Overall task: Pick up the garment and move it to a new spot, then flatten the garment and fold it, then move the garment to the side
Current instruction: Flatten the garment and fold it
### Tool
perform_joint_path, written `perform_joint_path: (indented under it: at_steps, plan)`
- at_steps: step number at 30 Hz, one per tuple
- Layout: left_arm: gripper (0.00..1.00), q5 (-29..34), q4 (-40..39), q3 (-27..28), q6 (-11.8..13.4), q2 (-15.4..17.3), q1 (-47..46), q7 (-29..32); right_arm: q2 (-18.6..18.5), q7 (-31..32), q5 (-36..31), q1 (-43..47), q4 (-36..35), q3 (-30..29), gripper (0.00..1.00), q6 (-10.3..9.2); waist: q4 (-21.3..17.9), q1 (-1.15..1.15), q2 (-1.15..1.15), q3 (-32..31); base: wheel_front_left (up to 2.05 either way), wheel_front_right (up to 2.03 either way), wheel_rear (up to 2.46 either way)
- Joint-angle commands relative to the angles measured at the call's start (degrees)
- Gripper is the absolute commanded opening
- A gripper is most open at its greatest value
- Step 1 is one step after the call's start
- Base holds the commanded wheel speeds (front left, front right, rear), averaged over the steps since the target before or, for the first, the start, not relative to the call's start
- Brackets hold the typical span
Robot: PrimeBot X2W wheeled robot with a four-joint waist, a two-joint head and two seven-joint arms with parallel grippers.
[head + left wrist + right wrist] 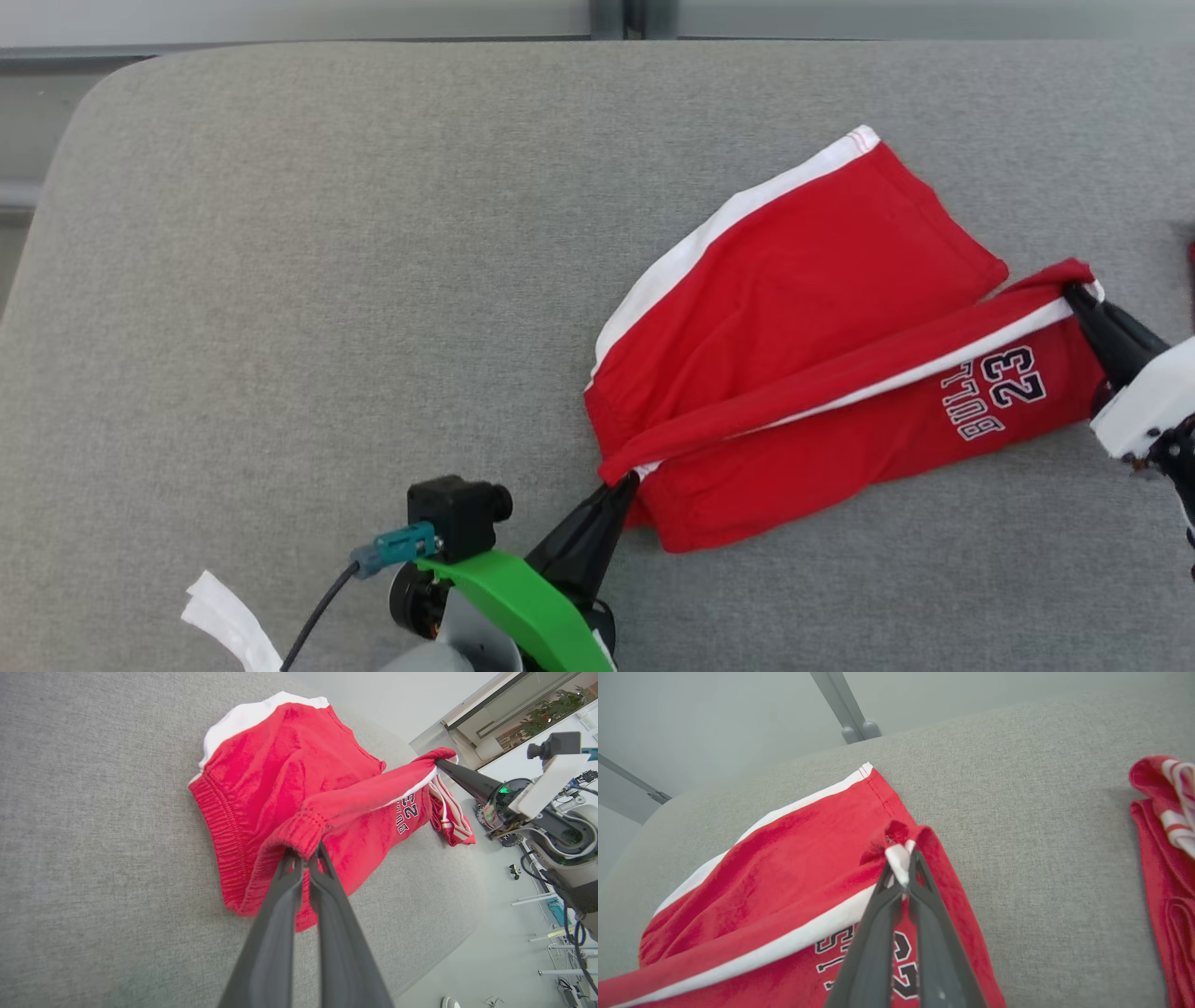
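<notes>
The red shorts (pixel 794 308), lying toward 3 o'clock on the grey bench (pixel 280 280), are pinched at waistband and hem by the left end effector (pixel 624 483) and right end effector (pixel 1074 294), apparently to draw the fold taut.

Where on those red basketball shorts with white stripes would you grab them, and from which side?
Pinch the red basketball shorts at both ends of one side: the ribbed waistband corner from the near side, where the left end effector grips, and the white-striped leg hem from the right, where the right end effector grips. Both are thick, raised edges.
</notes>
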Motion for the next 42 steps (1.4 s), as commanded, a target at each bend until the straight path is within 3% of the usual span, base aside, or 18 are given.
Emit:
perform_joint_path:
  at_steps: [1, 10, 20, 28, 29, 30, 31, 32, 42]
  plan:
    - [0.0, -0.6, -0.1, 0.8, 0.1, -0.6, -1.8, 0.5, -0.6, 1.0, -0.6, -2.5, 1.2, -0.1, 0.0, -0.02, 4.3, 0.01, 0.0, 3.0, 0.0, 0.0, 0.0]
    - [0.0, -3.0, 4.5, 2.7, -1.3, -5.6, -9.7, 4.2, -1.5, 8.4, -4.3, -15.7, 9.2, 2.2, 0.0, -0.01, 7.6, 0.01, 0.0, 6.3, 0.0, 0.0, 0.0]
    - [0.0, -3.0, 12.4, 2.9, -2.7, -10.3, -15.3, 4.9, -4.0, 10.3, -7.3, -25.5, 15.4, 4.2, 0.0, -0.01, 10.1, 0.01, 0.0, 9.7, 0.0, 0.0, 0.0]
    - [0.0, -2.3, 15.1, 3.2, -3.6, -12.0, -16.7, 3.7, -4.7, 11.5, -7.5, -30.3, 18.2, 6.8, 0.0, -0.01, 10.9, 0.01, 0.0, 10.9, 0.0, 0.0, 0.0]
    - [0.0, -2.3, 15.4, 3.1, -3.5, -12.1, -16.8, 3.8, -4.7, 11.6, -7.6, -30.6, 18.5, 7.0, 0.06, -0.01, 11.0, 0.01, 0.0, 11.0, 0.0, 0.0, 0.0]
    - [0.16, -2.1, 15.7, 3.1, -3.3, -12.3, -17.0, 3.6, -4.5, 11.4, -7.7, -31.2, 18.7, 7.2, 0.49, -0.01, 11.0, 0.01, 0.0, 11.1, 0.0, 0.0, 0.0]
    - [0.44, -2.2, 15.9, 3.4, -3.1, -12.6, -17.0, 3.1, -4.4, 11.4, -7.6, -31.5, 18.9, 7.4, 1.0, -0.01, 11.1, 0.01, 0.0, 11.2, 0.0, 0.0, 0.0]
    - [1.0, -2.1, 16.3, 3.6, -2.7, -12.7, -17.0, 2.8, -4.3, 11.3, -7.5, -31.8, 19.2, 7.6, 1.0, -0.01, 11.0, 0.01, 0.0, 11.2, 0.0, 0.0, 0.0]
    - [1.0, 0.5, 15.7, 4.7, 1.2, -11.1, -14.6, -1.6, -7.2, 3.7, -7.6, -30.2, 15.5, 11.0, 1.0, -0.01, 9.7, 0.01, 0.0, 10.0, 0.0, 0.0, 0.0]
